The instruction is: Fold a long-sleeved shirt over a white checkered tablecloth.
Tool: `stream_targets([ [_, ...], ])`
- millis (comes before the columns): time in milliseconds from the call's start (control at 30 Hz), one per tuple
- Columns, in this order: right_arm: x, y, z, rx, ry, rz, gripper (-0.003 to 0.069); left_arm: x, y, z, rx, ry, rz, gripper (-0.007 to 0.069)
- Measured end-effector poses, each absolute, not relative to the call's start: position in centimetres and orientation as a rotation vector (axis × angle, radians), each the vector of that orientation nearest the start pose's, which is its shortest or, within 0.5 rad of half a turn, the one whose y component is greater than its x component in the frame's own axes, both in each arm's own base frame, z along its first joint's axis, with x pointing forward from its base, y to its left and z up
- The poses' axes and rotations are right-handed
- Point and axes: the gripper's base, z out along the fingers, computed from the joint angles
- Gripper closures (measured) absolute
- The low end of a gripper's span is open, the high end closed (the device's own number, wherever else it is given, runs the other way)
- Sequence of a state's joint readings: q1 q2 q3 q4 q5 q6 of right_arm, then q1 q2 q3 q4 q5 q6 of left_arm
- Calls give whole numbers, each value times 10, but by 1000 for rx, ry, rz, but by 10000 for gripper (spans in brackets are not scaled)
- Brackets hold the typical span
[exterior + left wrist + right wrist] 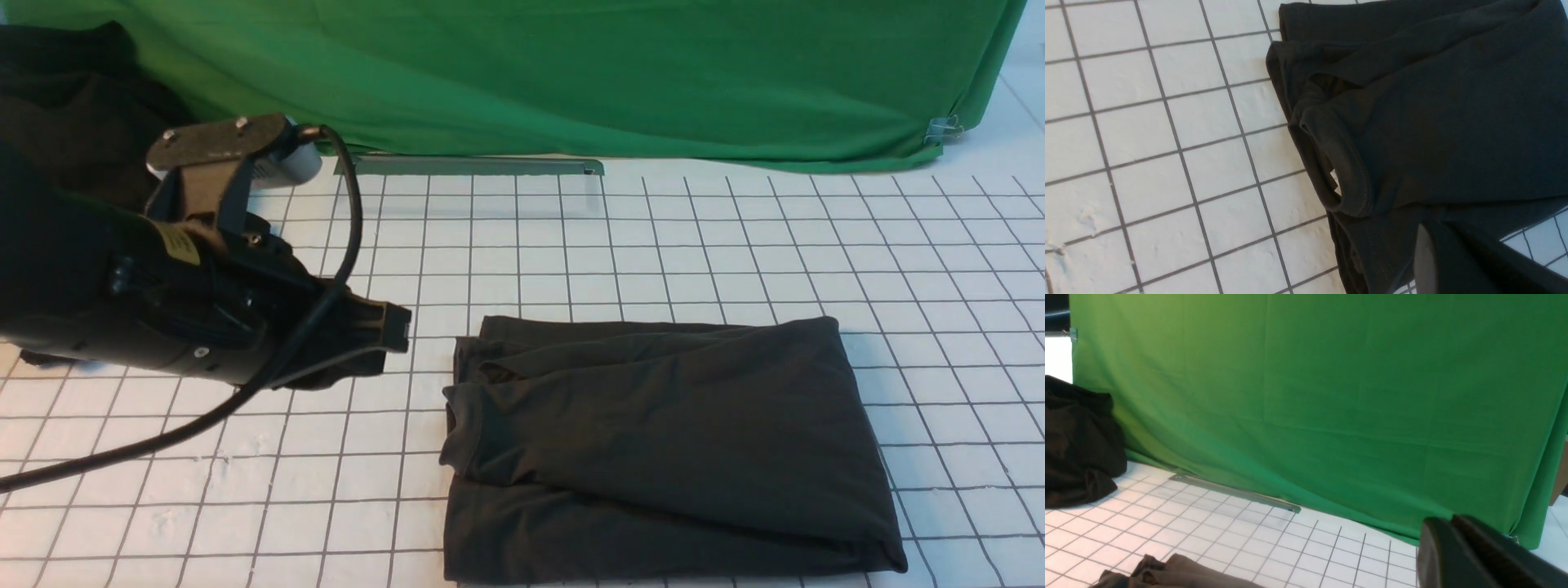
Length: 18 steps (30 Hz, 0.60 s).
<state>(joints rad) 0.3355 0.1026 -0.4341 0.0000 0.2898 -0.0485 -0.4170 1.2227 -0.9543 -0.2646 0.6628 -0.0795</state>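
Ahead of me a plain green cloth backdrop point(571, 73) hangs in soft folds, its hem pooling on the surface. A thin grey metal bar point(469, 167) lies along its foot. A crumpled heap of black fabric point(73, 106) sits far left. Soft, uneven light falls everywhere.

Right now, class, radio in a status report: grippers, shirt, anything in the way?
Left gripper shut, empty, beside the shirt. Right gripper shut, empty, raised. Long-sleeved shirt folded on the checkered tablecloth. Black fabric heap far left, clear of the work.
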Motion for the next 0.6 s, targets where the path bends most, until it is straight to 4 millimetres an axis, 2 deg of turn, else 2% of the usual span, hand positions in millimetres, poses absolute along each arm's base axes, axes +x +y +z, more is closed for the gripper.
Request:
stream_targets([
  [467, 32, 11, 324, -276, 1419, 235, 615, 232, -115, 318, 245, 2319, -497, 623],
  [567, 34, 12, 320, -275, 1417, 236, 609, 233, -116, 319, 241, 2301, -497, 623],
  [600, 37, 13, 314, -275, 1419, 236, 603, 233, -116, 319, 240, 2297, -497, 623],
])
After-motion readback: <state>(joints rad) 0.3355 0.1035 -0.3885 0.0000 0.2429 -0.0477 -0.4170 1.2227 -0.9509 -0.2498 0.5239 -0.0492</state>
